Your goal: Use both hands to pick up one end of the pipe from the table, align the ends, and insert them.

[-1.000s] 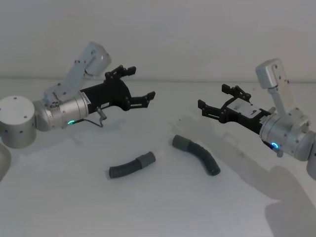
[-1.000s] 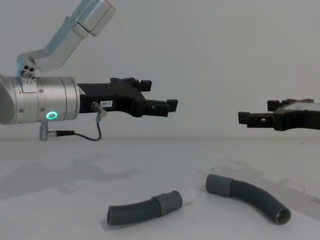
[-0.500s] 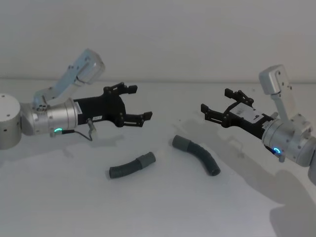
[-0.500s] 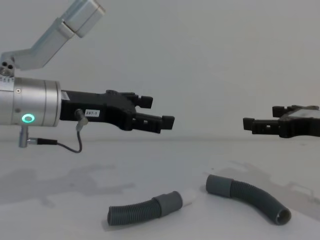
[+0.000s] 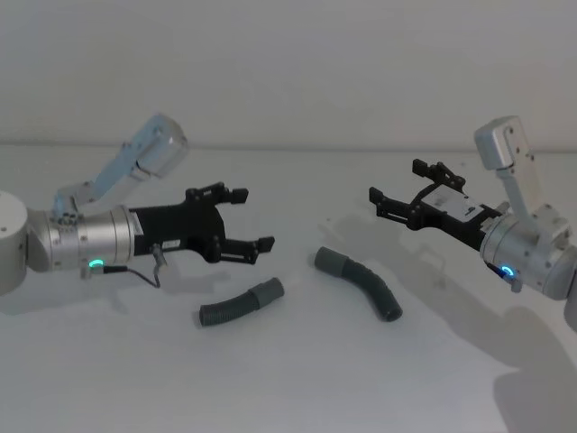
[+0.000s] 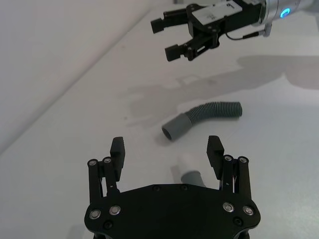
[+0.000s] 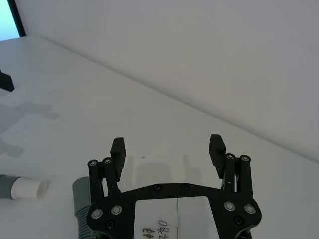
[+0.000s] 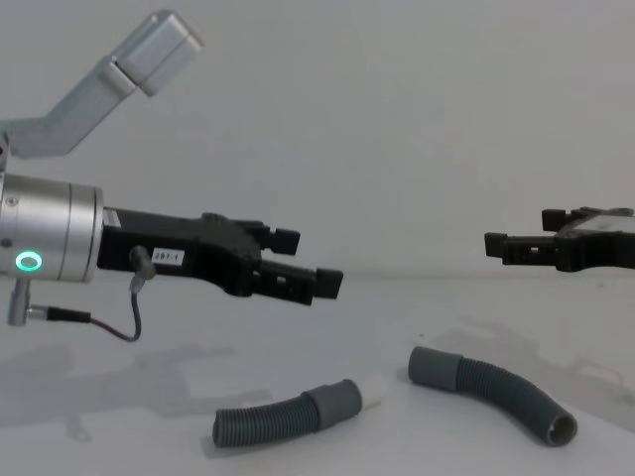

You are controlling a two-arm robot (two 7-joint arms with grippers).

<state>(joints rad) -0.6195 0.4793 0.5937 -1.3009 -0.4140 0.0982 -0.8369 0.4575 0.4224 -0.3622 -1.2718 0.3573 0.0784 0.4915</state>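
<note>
Two dark-grey corrugated pipe pieces lie on the white table (image 5: 288, 379). The left piece (image 5: 239, 303) (image 8: 273, 420) ends in a smooth cuff (image 5: 268, 290) with a white stub (image 8: 374, 391) (image 7: 27, 189). Just apart from it, the right piece (image 5: 361, 281) (image 8: 496, 389) (image 6: 202, 115) points its cuff (image 8: 434, 365) (image 7: 79, 191) at that stub. My left gripper (image 5: 252, 219) (image 8: 310, 260) (image 6: 166, 147) hovers open above and just behind the left piece. My right gripper (image 5: 397, 180) (image 8: 521, 230) (image 7: 167, 145) hangs open behind the right piece, holding nothing.
A plain pale wall rises behind the table. The left arm's silver wrist (image 5: 86, 239) with its green ring light reaches in low over the table's left side. The right arm's wrist (image 5: 527, 253) stays at the right edge.
My left gripper has dropped and drawn back toward the left pipe piece, still open. The right gripper has shifted only slightly. Both pipe pieces lie where they were.
</note>
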